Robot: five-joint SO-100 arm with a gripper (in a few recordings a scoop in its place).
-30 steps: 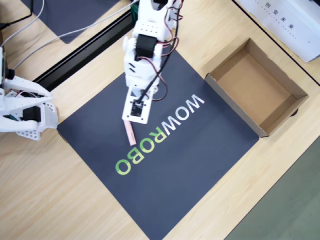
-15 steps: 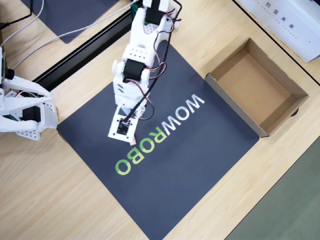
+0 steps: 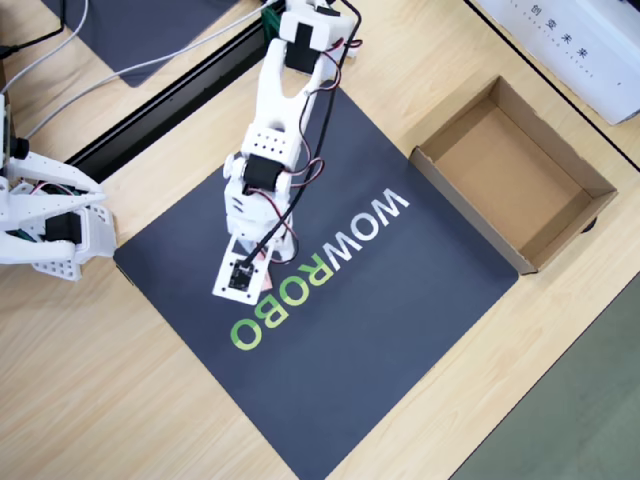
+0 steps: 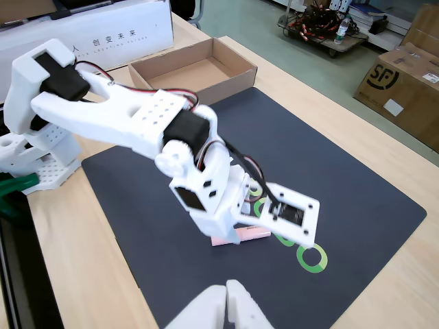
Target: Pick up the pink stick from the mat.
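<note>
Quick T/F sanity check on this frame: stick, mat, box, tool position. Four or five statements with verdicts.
1. The pink stick lies on the WOWROBO mat. True.
2. The cardboard box holds the stick. False: the box is empty.
3. The tool is over the mat beside the green lettering. True.
4. The stick has been lifted clear of the mat. False: in the fixed view it rests on the mat under the tool.
5. The box sits on the mat. False: it is on the wooden table beside it.

The arm (image 4: 130, 116) is showing white plastic links and black servos. Thin red and black cables (image 3: 300, 180) are running along it.
</note>
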